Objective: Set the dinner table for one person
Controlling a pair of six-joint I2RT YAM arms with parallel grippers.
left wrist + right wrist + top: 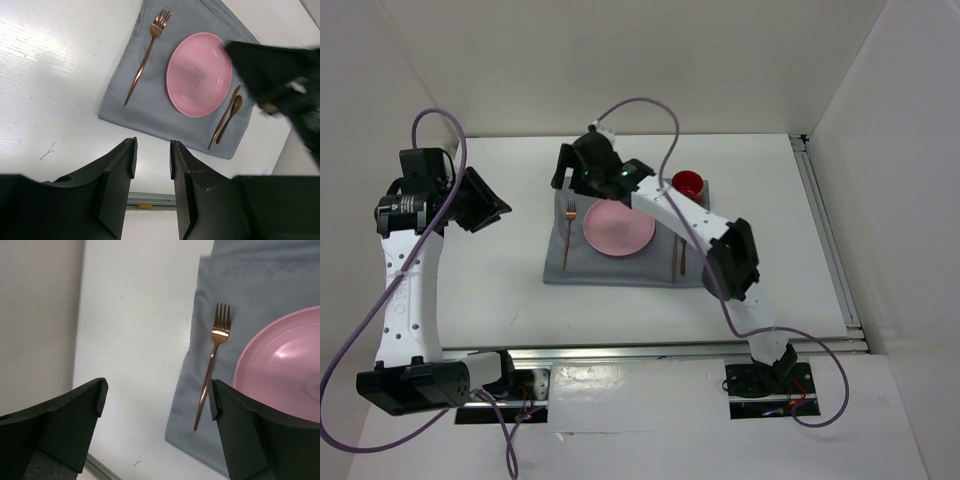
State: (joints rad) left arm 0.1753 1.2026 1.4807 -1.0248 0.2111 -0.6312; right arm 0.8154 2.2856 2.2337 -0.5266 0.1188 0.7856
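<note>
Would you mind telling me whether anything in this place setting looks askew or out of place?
Nothing stands out. The pink plate sits in the middle of the grey cloth, with the fork to its left and the knife and spoon close together to its right. Nothing is spilled or damaged.

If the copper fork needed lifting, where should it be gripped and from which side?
Mid-handle of the fork, from straight above, pinching across the thin stem. It lies flat on the grey cloth, apart from the pink plate, leaving room either side.
</note>
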